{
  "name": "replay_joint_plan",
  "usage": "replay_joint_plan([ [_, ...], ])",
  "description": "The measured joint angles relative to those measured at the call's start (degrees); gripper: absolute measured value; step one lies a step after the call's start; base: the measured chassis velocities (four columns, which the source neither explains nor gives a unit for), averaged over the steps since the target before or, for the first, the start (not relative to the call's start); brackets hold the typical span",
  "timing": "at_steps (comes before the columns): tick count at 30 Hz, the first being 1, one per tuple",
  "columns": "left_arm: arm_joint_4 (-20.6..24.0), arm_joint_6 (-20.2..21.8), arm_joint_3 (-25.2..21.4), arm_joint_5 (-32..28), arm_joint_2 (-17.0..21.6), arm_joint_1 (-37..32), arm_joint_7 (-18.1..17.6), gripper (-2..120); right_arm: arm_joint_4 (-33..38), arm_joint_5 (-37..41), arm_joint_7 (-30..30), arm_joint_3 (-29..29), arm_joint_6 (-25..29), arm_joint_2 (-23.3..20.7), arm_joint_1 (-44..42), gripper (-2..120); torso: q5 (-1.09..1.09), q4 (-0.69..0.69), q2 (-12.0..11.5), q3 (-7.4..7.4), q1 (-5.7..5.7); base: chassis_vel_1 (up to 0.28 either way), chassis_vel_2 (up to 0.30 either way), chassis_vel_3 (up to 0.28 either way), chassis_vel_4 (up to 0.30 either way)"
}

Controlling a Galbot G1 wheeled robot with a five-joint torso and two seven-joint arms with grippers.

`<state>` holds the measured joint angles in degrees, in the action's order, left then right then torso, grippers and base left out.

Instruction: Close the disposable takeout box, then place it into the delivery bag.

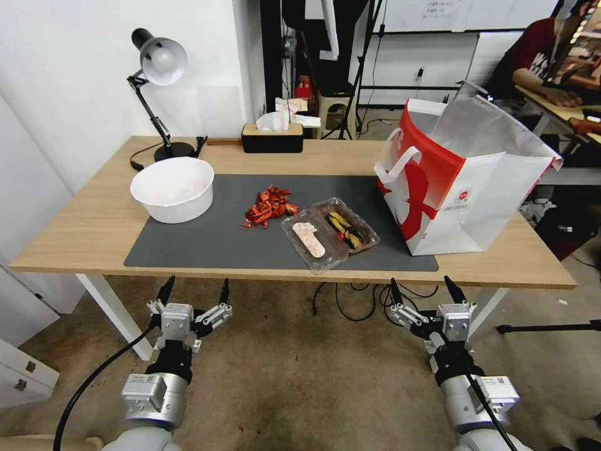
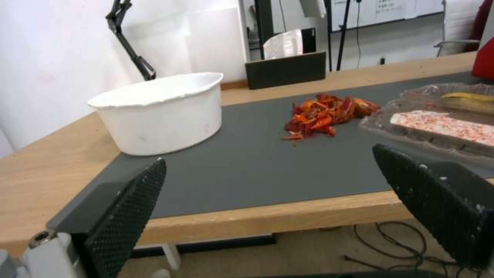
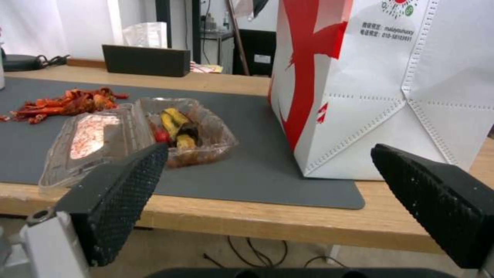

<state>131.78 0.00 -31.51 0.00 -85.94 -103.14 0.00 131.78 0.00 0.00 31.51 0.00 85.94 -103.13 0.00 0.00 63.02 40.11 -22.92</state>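
The disposable takeout box is seen lying open on the grey mat of the worktop, its labelled lid half toward 7 o'clock and its food half toward 1 o'clock. The delivery bag stands just beside it at 3 o'clock, upright, with its mouth open. A heap of red scraps lies close at the box's 10 o'clock, and a white bowl stands farther off at 9 o'clock.

The left gripper and the right gripper are held below the near edge of the worktop, each with fingers spread wide and nothing held.

The closing step is judged not yet begun. It would be done best if the food half were steadied by one gripper while the lid half is lifted at its free edge by the other and folded over the hinge. Light pressure along the rim should be applied, since thin clear plastic is likely to buckle or slide on the mat. The scraps should be kept out of the seam.
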Motion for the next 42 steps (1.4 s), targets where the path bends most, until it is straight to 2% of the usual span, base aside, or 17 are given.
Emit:
replay_joint_plan([
  [19, 0.0, 0.0, 0.0, -0.01, 0.0, 0.0, 0.0, 100, 0.0, 0.0, 0.0, 0.0, -0.01, 0.0, 0.0, 100, 0.0, 0.0, 0.0, 0.0, -0.01, 0.0, 0.0, 0.0, 0.0],
  [22, 1.16, 1.65, -0.61, -1.44, -0.23, -0.3, -0.19, 100, 0.47, 0.4, -1.29, 0.11, -0.72, 0.12, -0.29, 100, -0.02, -0.01, 0.0, 0.0, -0.01, 0.0, 0.0, 0.0, 0.0],
  [23, 3.57, 4.61, -1.85, -3.87, -0.7, -0.86, -0.73, 100, 1.4, 1.12, -3.64, 0.33, -2.1, 0.41, -0.84, 100, 0.02, 0.0, 0.0, 0.0, 0.0, 0.0, 0.0, 0.0, 0.0],
  [24, 3.57, 4.61, -1.85, -3.87, -0.7, -0.86, -0.73, 100, 1.4, 1.12, -3.64, 0.33, -2.1, 0.41, -0.84, 100, 0.02, 0.0, 0.0, 0.0, 0.0, 0.0, 0.0, 0.0, 0.0],
  [26, 7.38, 9.52, -3.81, -7.87, -1.5, -1.8, -1.56, 100, 2.92, 2.27, -7.54, 0.7, -4.38, 0.88, -1.76, 100, 0.0, 0.0, 0.0, 0.0, 0.0, 0.0, 0.0, 0.0, 0.0],
  [27, 7.38, 9.52, -3.81, -7.87, -1.5, -1.8, -1.56, 100, 2.92, 2.27, -7.54, 0.7, -4.38, 0.88, -1.76, 100, 0.0, 0.0, 0.0, 0.0, 0.0, 0.0, 0.0, 0.0, 0.0],
  [29, 10.87, 13.64, -5.25, -11.66, -2.61, -3.04, -2.38, 100, 4.58, 3.53, -11.73, 1.13, -6.77, 1.41, -2.73, 100, 0.03, -0.01, 0.0, 0.0, 0.0, 0.0, 0.0, 0.0, 0.0],
  [33, 11.43, 14.24, -4.69, -12.62, -3.78, -4.12, -2.5, 100, 6.28, 4.86, -16.13, 1.54, -9.32, 1.93, -3.74, 100, 0.0, 0.01, 0.0, 0.0, 0.0, 0.0, 0.0, 0.0, 0.0],
  [34, 11.43, 14.24, -4.5, -12.47, -3.95, -4.5, -2.32, 100, 7.91, 6.14, -20.37, 1.96, -11.78, 2.44, -4.72, 100, 0.0, 0.0, 0.0, 0.0, 0.0, 0.0, 0.0, 0.0, 0.0],
  [35, 11.43, 14.24, -4.5, -12.47, -3.95, -4.5, -2.32, 100, 7.91, 6.14, -20.37, 1.96, -11.78, 2.44, -4.72, 100, 0.0, 0.0, 0.0, 0.0, 0.0, 0.0, 0.0, 0.0, 0.0],
  [42, 11.05, 13.37, -5.0, -12.19, -3.54, -4.27, -2.08, 100, 11.56, 9.7, -32.19, 3.11, -18.6, 3.88, -7.43, 100, 0.01, -0.01, 0.0, 0.0, 0.0, 0.0, 0.0, 0.0, 0.0],
])
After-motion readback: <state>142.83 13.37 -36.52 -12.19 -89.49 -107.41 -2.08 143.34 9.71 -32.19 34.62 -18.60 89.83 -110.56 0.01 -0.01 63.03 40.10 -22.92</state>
